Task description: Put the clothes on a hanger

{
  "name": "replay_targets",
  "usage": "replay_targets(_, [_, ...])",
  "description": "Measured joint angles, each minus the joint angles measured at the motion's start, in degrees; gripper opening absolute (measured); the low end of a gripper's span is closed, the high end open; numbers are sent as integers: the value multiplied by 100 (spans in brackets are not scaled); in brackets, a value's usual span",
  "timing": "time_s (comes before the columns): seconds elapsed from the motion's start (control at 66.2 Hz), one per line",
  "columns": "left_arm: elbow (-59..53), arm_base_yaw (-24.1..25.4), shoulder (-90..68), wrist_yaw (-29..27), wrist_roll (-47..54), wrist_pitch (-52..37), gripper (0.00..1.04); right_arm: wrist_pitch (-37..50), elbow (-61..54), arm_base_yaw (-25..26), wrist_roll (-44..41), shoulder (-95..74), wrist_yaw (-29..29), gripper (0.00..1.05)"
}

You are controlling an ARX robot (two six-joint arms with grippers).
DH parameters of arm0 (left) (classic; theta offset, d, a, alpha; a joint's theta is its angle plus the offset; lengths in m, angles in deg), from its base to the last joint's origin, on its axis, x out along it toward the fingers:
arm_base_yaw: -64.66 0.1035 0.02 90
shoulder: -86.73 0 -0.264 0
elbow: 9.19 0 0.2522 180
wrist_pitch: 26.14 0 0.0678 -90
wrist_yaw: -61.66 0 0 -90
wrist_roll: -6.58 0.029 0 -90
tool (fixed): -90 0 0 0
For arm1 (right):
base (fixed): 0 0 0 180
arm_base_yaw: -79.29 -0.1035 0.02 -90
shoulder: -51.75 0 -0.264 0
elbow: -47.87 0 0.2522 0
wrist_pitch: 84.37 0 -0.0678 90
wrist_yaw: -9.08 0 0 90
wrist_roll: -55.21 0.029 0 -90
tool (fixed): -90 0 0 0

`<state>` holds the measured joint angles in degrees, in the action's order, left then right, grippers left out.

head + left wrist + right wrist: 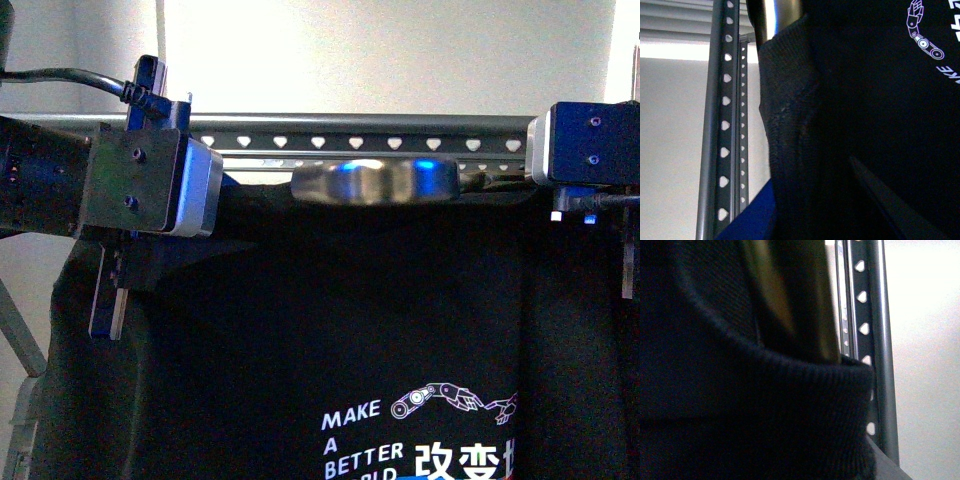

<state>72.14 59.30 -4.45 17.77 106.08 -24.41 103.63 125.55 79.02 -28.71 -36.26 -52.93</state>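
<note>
The left gripper and right gripper, seen from behind, flank the T-shirt at its top corners; jaw opening cannot be determined. The T-shirt hangs spread between the grippers, just below the rack rail.

T-shirt print: cut by frame edge at 6 o'clock; lower words lost.
metal hook: blurred, shape unclear.
rail: ends hidden at 9 and 3 o'clock behind left arm and right arm.
left end effector: jaw gap unreadable.
</note>
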Motion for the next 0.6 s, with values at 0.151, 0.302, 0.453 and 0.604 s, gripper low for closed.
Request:
replay_targets(0.151, [7, 0, 0, -2, 2, -2, 64, -186, 0, 33, 369, 0, -116, 9])
replay_targets(0.302, [7, 0, 0, -2, 2, -2, 84, -1008, 20, 72, 1220, 2, -328, 9])
replay_targets(0.453, [7, 0, 0, -2, 7, -2, 100, -1823, 20, 155, 1727, 4, -321, 8])
replay_targets(0.604, [7, 0, 0, 0, 7, -2, 98, -2393, 20, 291, 1775, 48, -356, 8])
